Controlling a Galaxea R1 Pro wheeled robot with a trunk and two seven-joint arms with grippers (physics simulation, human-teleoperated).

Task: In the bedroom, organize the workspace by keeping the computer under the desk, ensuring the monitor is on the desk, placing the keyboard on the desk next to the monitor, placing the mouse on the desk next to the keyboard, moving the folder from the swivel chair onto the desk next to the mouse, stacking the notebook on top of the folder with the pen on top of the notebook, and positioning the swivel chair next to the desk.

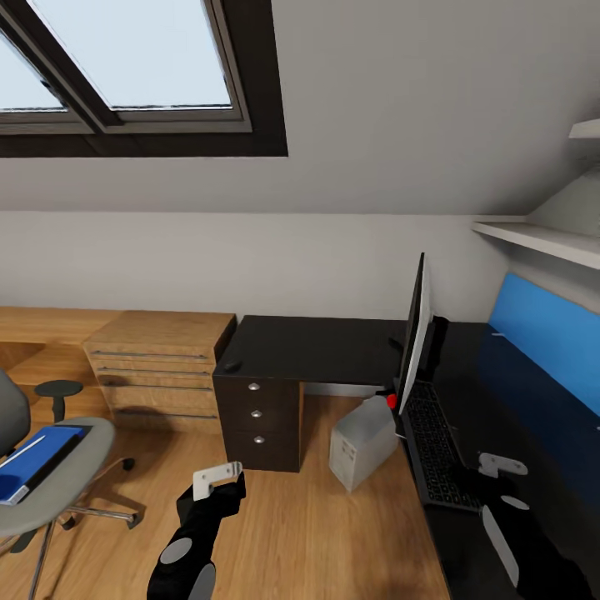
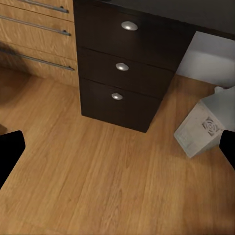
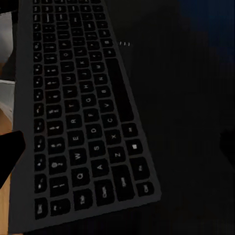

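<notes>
the right claw (image 1: 497, 465) hangs open right over the one keyboard (image 1: 437, 446), which lies on the black desk (image 1: 333, 346) by the one monitor (image 1: 413, 333), long way running off from the robot. the left claw (image 1: 218, 479) is open too, holding nothing, over the floor.
</notes>
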